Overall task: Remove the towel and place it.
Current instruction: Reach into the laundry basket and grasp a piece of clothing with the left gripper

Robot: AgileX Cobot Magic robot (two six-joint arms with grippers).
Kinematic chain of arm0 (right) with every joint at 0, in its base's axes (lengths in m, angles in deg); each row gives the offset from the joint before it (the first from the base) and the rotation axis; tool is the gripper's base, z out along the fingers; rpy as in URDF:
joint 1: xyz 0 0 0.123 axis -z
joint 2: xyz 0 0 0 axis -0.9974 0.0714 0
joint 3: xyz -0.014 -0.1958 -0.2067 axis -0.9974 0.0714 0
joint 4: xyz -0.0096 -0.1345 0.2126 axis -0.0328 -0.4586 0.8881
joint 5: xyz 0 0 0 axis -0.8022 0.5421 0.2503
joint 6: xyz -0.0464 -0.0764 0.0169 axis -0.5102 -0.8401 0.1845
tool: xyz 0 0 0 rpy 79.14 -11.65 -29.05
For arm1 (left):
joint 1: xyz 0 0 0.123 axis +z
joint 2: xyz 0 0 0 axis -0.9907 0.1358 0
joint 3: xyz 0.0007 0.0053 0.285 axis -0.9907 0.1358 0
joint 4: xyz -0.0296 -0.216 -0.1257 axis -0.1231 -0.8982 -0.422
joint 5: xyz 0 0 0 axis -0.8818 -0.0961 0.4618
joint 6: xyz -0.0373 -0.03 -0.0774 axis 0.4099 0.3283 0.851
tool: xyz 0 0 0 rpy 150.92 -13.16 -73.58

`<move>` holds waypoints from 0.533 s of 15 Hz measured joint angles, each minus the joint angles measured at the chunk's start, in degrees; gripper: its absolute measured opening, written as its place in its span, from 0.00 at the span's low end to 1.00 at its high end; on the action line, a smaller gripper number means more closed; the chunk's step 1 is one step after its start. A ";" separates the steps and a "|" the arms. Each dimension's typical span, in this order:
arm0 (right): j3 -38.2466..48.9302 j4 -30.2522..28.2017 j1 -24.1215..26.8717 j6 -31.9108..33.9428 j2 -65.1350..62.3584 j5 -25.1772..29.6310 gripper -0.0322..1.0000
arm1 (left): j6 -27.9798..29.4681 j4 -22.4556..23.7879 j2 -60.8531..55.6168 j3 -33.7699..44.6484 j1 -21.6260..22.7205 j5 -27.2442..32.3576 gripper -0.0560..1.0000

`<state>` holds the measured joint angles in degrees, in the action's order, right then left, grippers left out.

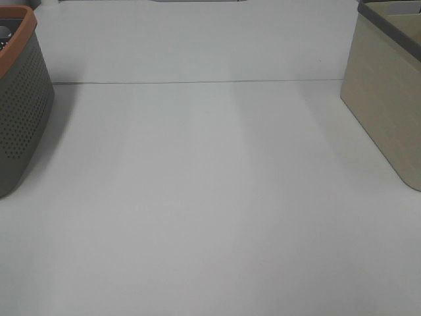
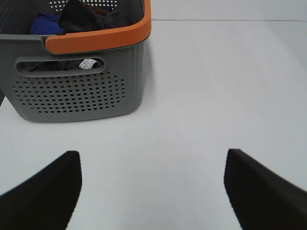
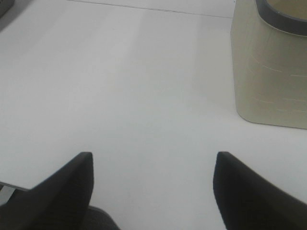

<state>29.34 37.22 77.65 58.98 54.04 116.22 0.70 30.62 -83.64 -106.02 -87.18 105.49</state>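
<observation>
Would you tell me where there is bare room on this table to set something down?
The white tabletop is bare between the grey perforated plastic basket with the orange rim at left and the beige rectangular bin at right. Only the basket's inside is crowded, with dark and blue cloths.

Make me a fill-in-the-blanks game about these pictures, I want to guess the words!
1. The grey perforated plastic basket has a rim coloured ____.
2. The dark cloth towel lies ____ that basket, not beside it.
3. The left tool and the right tool both stand ____, holding nothing.
4. In the high view, the beige box with a grey rim stands on the ____ side.

Missing words: orange; inside; open; right.
</observation>
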 joint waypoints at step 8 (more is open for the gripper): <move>0.00 0.00 0.00 0.00 0.00 0.00 0.71 | 0.00 0.00 0.00 0.00 0.00 0.00 0.77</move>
<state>29.34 37.22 77.65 58.98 54.04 116.22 0.70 30.62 -83.64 -106.02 -87.18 105.49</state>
